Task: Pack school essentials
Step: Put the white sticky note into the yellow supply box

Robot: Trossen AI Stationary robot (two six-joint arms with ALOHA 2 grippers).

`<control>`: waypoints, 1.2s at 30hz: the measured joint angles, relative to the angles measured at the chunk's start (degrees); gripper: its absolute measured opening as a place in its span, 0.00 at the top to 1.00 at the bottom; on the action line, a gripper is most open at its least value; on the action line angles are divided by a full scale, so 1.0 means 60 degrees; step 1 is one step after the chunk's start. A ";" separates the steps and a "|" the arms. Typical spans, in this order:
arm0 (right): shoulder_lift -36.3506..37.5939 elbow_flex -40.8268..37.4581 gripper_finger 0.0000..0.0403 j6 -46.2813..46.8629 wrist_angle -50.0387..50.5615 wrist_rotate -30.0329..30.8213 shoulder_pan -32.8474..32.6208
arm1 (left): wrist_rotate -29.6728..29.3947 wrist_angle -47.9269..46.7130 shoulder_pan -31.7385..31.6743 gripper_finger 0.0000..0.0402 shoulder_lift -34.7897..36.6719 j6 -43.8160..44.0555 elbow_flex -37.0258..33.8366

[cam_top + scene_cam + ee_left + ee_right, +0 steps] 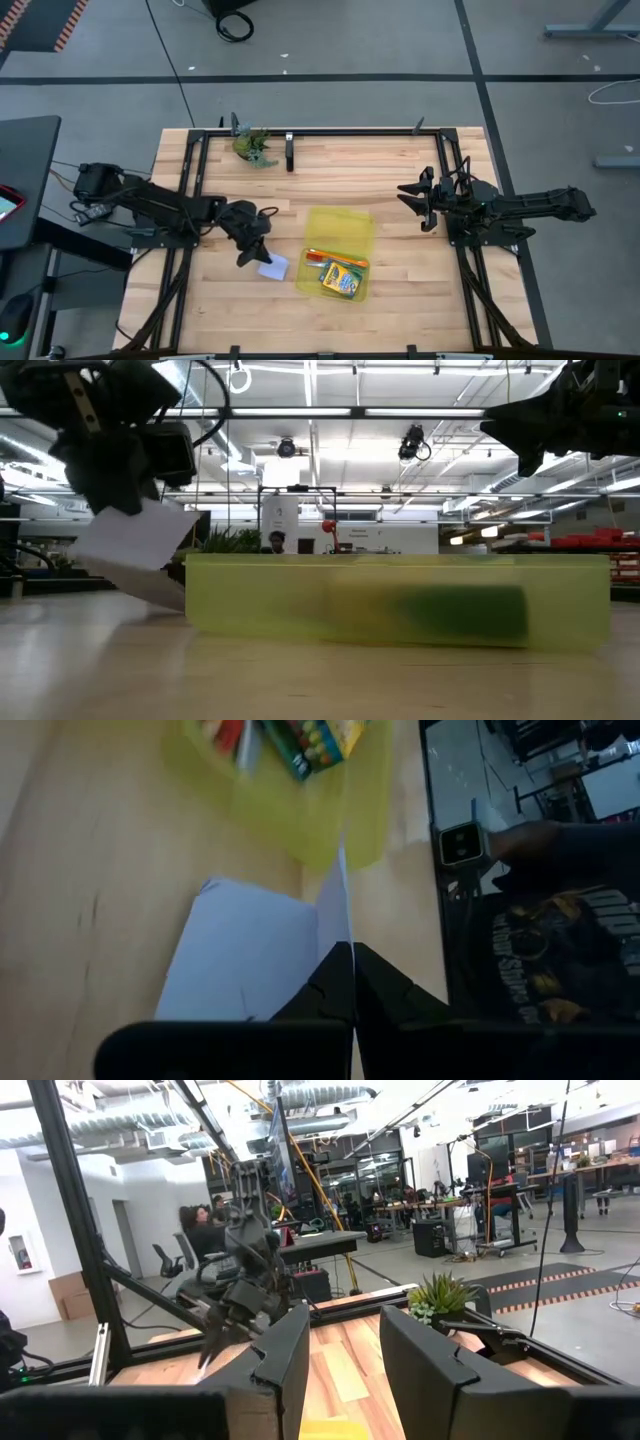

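My left gripper [252, 243] hovers low just left of the translucent yellow case [338, 250] and is shut on the pale blue note pad [272, 268]. In the low view the pad [135, 535] slants down from the fingers toward the table beside the case wall [400, 610]. The yellow-green crayon box [342, 280] and the orange pencil [335, 260] lie inside the case. Other small items at the case's far end [235, 740] are blurred. My right gripper [420, 200] is open and waits in the air over the table's right side. My left gripper pinches the note pad between its two shut fingers, at an upturned edge [345, 920] that shows as a thin line running out from the fingertips [330, 985]. The fingers slant down from the table's left. The pad [250, 955] hangs tilted, its lower part [150, 588] at the table.
A greenish leafy clump [252, 145] sits at the far edge beside the black frame rail [290, 150]. A person in a dark shirt [540, 930] stands beyond the table. Bare wood [410, 280] lies right of the case.
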State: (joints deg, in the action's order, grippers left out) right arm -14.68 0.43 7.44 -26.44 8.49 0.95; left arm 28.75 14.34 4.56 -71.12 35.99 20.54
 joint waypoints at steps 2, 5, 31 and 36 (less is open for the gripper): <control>0.0001 0.0000 0.67 0.0000 -0.0001 -0.0003 -0.0002 | -0.0001 -0.0482 0.0029 0.99 -0.0003 -0.0195 0.0399; 0.0001 0.0000 0.67 0.0000 -0.0003 -0.0002 0.0000 | -0.0003 -0.1794 0.0029 0.99 -0.0003 -0.0674 0.1106; 0.0001 0.0000 0.67 0.0000 0.0001 0.0000 -0.0003 | -0.2700 -0.3334 0.0146 0.99 -0.0336 -0.2107 0.4509; 0.0001 0.0000 0.67 0.0000 0.0018 -0.0001 -0.0002 | -0.2722 -0.2388 0.0485 0.99 -0.1242 -0.2110 0.4520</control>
State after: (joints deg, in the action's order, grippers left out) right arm -14.68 0.43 7.44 -26.33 8.48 0.94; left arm 12.42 0.01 7.47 -78.57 23.33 47.66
